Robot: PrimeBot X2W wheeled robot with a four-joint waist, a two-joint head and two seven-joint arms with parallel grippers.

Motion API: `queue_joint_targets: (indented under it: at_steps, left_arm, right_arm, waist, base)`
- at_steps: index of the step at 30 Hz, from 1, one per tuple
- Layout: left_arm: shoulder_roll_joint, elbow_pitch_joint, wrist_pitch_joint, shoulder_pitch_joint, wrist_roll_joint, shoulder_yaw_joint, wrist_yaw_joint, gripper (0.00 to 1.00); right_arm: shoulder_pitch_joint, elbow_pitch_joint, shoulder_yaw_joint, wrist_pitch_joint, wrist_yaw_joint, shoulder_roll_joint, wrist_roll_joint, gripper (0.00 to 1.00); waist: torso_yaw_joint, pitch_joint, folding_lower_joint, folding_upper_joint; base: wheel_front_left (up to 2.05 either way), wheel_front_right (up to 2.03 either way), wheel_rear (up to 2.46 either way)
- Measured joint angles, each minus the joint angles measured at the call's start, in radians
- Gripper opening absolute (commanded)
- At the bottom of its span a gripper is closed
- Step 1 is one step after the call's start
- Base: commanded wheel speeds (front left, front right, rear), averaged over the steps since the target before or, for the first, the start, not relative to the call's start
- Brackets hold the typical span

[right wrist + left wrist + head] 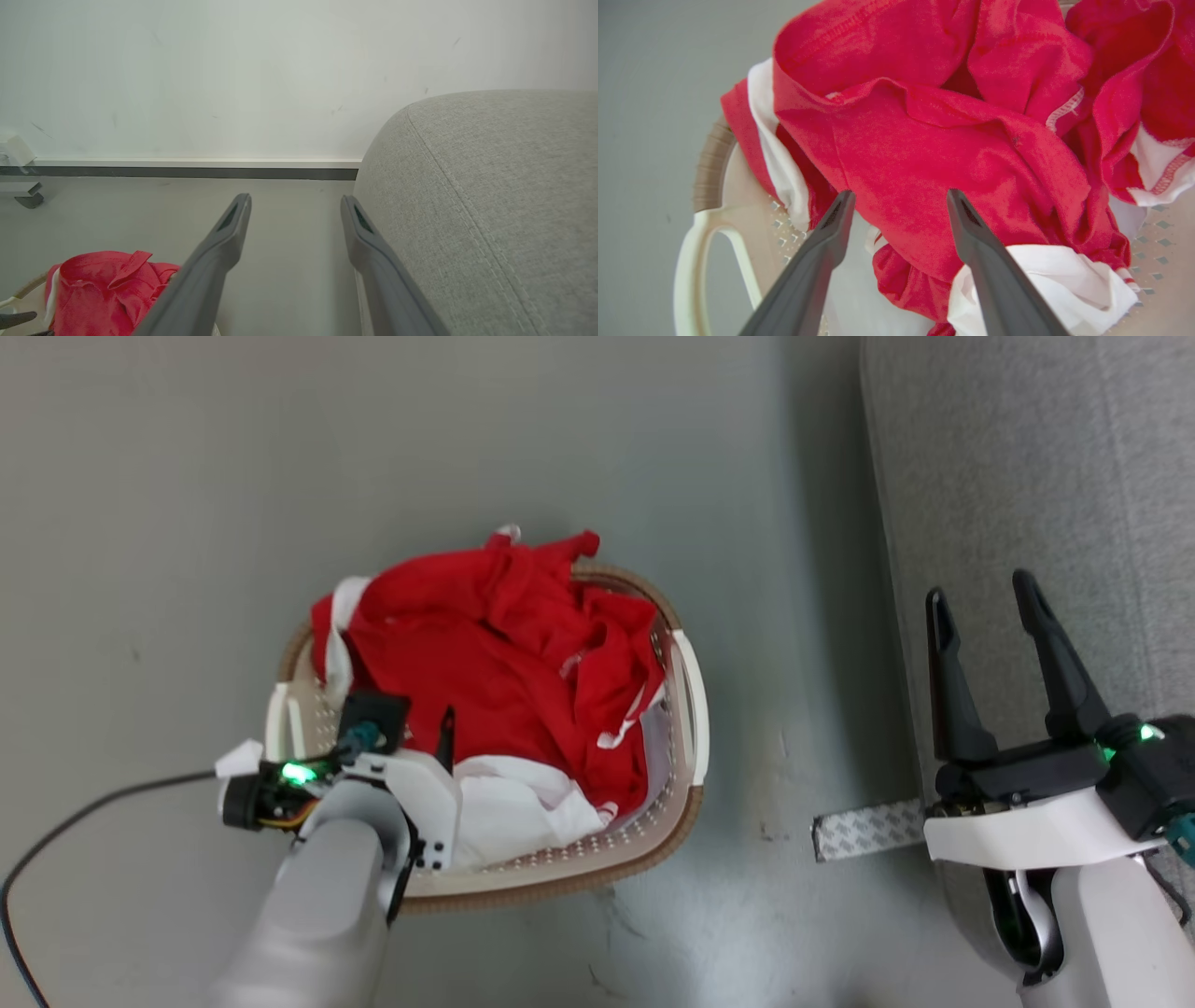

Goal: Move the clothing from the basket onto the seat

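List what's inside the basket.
A crumpled red jersey fills the basket, draping over its rim. Some white fabric shows at the near side. What lies under them is covered.

One basket (pixel 693 709); one heap of clothing (pixel 504 653); one seat (pixel 1027 476).

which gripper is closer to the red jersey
Left. The left gripper hangs open just above the red jersey in the basket; the right gripper is off by the sofa, well apart from it.
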Motion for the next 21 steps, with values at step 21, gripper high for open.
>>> queue_joint_targets:
  at_steps: [21]
  left_arm:
    - [-0.007, 0.165, -0.028, -0.189, -0.058, -0.046, -0.055, 1.00]
  right_arm:
    - [-0.045, -0.039, 0.003, 0.000, 0.000, 0.000, -0.010, 1.00]
  waist:
    - [-0.013, 0.206, -0.0002, 0.0000]
  base:
    - [0.00, 0.00, 0.00]
